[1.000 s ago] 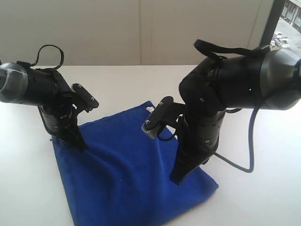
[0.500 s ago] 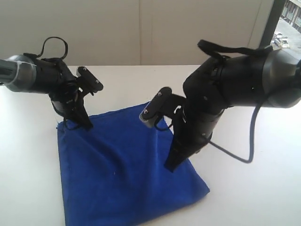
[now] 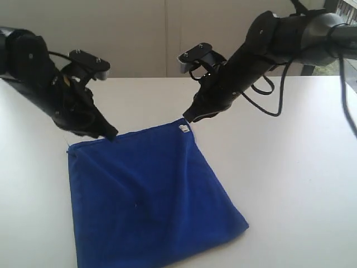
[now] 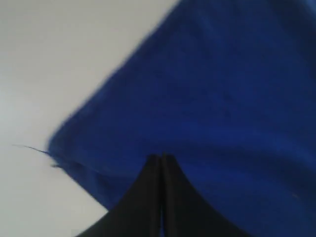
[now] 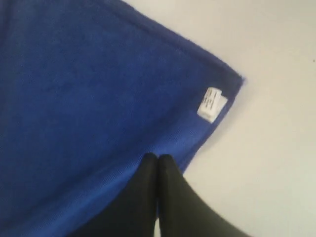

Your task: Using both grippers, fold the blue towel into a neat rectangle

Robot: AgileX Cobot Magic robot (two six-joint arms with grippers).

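The blue towel (image 3: 150, 195) lies flat on the white table (image 3: 290, 167) as a rough square, one corner pointing away. Its small white tag (image 3: 183, 128) sits at that far corner. My left gripper (image 3: 111, 134) is shut, its tip at the towel's far left corner, with nothing between the jaws. In the left wrist view the closed gripper (image 4: 161, 158) points onto the towel (image 4: 222, 98) near that corner. My right gripper (image 3: 188, 117) is shut and hangs above the tag corner. In the right wrist view the closed gripper (image 5: 158, 158) stands over the towel's (image 5: 74, 98) edge, near the tag (image 5: 211, 104).
A pale wall (image 3: 139, 33) runs along the table's far edge. A black cable (image 3: 276, 89) loops below the right arm over the table. Bare table surface shows to the right of the towel and beyond it.
The left arm has risen from near the towel's far left corner, and the right arm has moved from over its right side to the far tag corner. The towel has settled flat, and lies as it did half a second ago.
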